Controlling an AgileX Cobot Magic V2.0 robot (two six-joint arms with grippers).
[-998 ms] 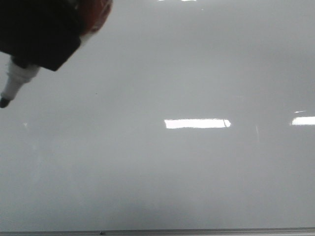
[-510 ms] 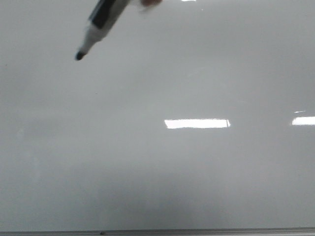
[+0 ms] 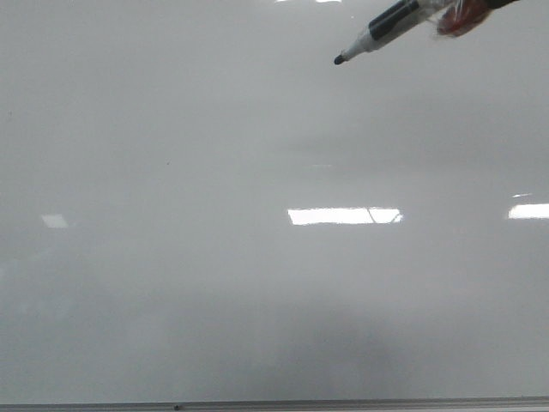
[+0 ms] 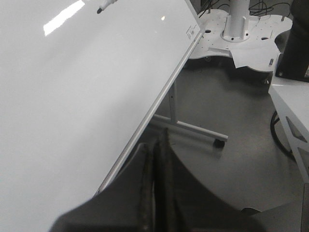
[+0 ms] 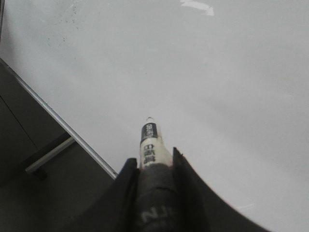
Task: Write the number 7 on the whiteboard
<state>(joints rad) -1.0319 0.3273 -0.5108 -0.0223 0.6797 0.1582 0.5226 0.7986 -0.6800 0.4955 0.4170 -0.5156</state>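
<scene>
The whiteboard fills the front view, glossy pale grey with bright light reflections. No number 7 shows on it in any view. My right gripper is shut on a black and white marker whose tip points at the board. In the front view the marker reaches in from the top right, black tip toward the left. My left gripper is shut and empty, beside the board's edge strip. The marker tip also shows there.
A thin grey metal edge strip runs along the board's lower side. In the left wrist view the board's stand leg lies on the grey floor, with a white robot base behind and a white table corner beside it.
The marker has swept from the far left of the front view to the upper right, its tip rising. No mark has appeared on the board.
</scene>
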